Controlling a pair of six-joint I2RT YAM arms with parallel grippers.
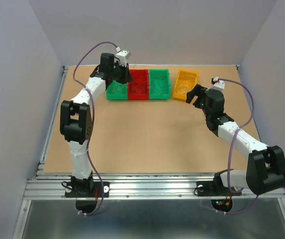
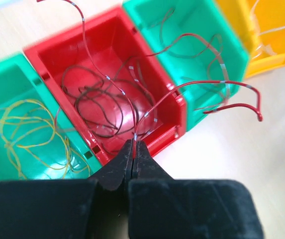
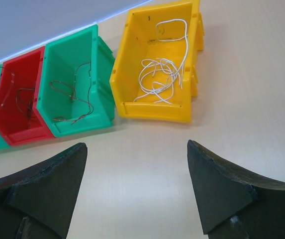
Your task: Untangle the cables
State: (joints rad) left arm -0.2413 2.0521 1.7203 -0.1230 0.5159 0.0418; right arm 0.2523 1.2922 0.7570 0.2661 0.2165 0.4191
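Note:
My left gripper (image 2: 134, 145) is shut on a thin red cable (image 2: 222, 82) and holds it just above the front wall of the red bin (image 2: 43, 55). The cable's loose ends arc up and off to the right. Dark brown cables (image 2: 97, 104) lie coiled in that red bin. Yellow cables (image 2: 18, 119) fill the green bin on its left. My right gripper (image 3: 137, 149) hangs open over bare table, in front of the yellow bin (image 3: 132, 59), where white cables (image 3: 157, 74) lie. Brown cables (image 3: 72, 94) rest in the neighbouring green bin (image 3: 57, 59).
Several bins stand in a row at the back of the table: green (image 1: 116, 90), red (image 1: 138, 84), green (image 1: 159, 83), then yellow (image 1: 185, 84) set slightly apart and angled. Grey walls enclose the table. A metal rail (image 1: 157, 186) runs along the near edge.

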